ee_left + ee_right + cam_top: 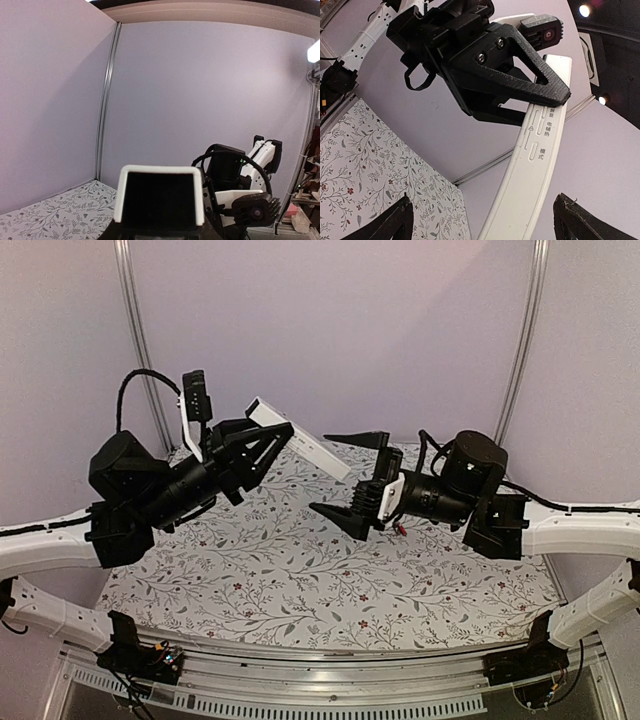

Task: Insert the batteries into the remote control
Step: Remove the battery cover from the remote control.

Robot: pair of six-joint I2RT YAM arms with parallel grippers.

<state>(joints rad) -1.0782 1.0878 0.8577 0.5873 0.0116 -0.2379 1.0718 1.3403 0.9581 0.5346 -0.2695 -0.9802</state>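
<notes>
Lilac walls frame the flower-printed surface [300, 580] as the left pincer [280, 435], clenched on the white remote control [310, 448], holds it aloft, black fingers masking its upper end. Its long axis slants down-right toward the right pincer [318, 471], which gapes, released. A tiny red-marked item shows beneath the right arm.

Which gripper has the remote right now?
The left gripper: it is clamped on the white remote control; the right gripper stands open and empty.
</notes>
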